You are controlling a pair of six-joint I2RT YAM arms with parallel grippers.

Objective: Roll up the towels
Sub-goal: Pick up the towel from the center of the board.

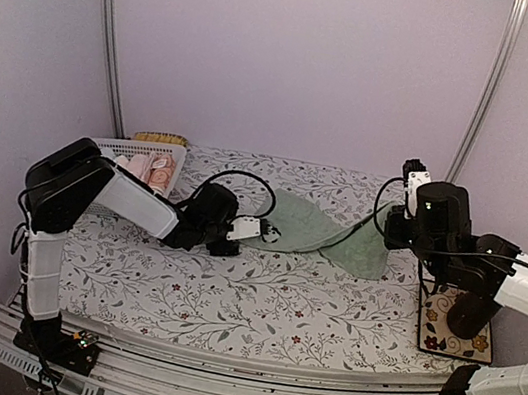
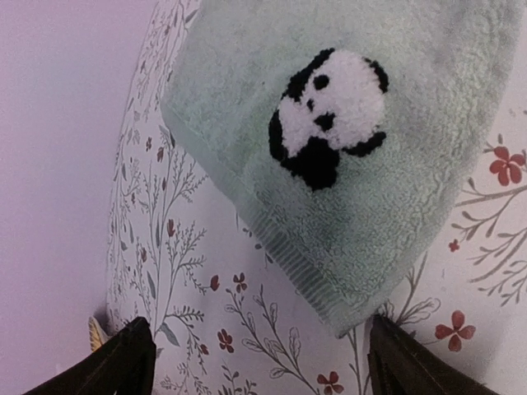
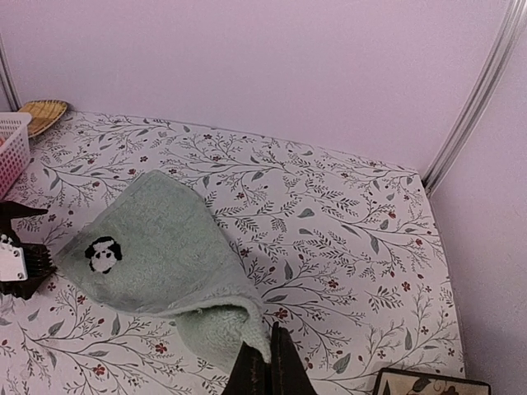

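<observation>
On the floral table [image 1: 226, 303], mint towel [image 1: 310, 228] in the clenched right claw [image 3: 270, 344], left claw [image 2: 257, 329] released near its panda [image 2: 329, 115].

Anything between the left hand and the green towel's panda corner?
Nothing visible. The open left hand faces the green towel at its near corner, just below the panda patch. Only bare floral tablecloth lies between the hand and the towel's edge.
</observation>
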